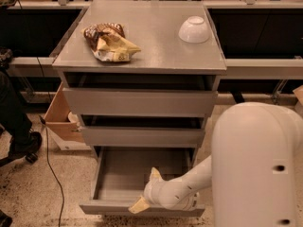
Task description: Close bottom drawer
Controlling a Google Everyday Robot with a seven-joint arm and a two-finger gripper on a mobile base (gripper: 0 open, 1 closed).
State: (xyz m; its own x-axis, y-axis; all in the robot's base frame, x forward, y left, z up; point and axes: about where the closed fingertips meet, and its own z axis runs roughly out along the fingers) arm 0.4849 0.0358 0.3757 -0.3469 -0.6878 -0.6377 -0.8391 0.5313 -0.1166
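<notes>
Your cream two-finger gripper (146, 191) rests at the front edge of the pulled-out plain grey bottom drawer (118, 178) (jaws spread, holding nothing). Next, I think, push it straight inward.

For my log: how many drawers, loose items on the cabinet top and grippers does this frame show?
Grey cabinet drawers: 3 (top drawer, middle drawer, bottom drawer pulled out)
Items on the cabinet top: 2 (crumpled brown-and-yellow snack bag, white bowl)
Grippers: 1 (the gripper, open, at the bottom drawer's front panel)
Total: 6
</notes>
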